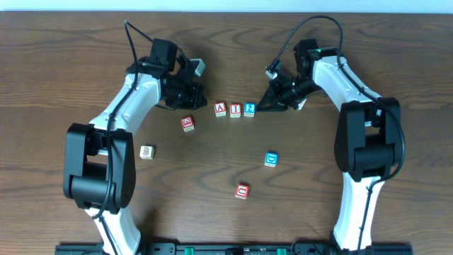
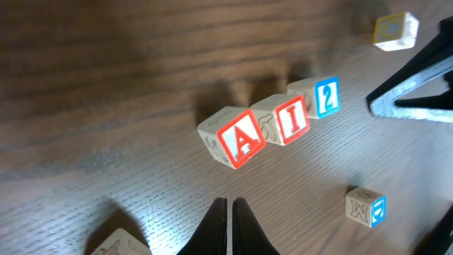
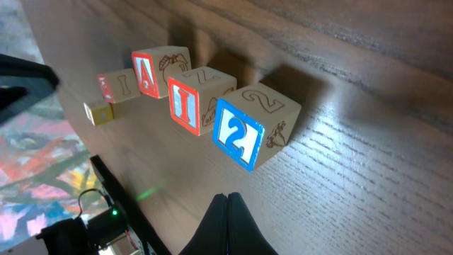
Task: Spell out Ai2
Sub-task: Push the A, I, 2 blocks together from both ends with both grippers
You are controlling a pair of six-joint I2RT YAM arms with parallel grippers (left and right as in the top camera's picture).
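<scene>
Three letter blocks stand in a row at mid-table: a red A block, a red I block and a blue 2 block, side by side with small gaps between them. They also show in the left wrist view as A, I and 2, and in the right wrist view as A, I and 2. My left gripper is shut and empty, just left of the A. My right gripper is shut and empty, just right of the 2.
Loose blocks lie around: a red one below the left gripper, a beige one at the left, a blue one and a red one toward the front.
</scene>
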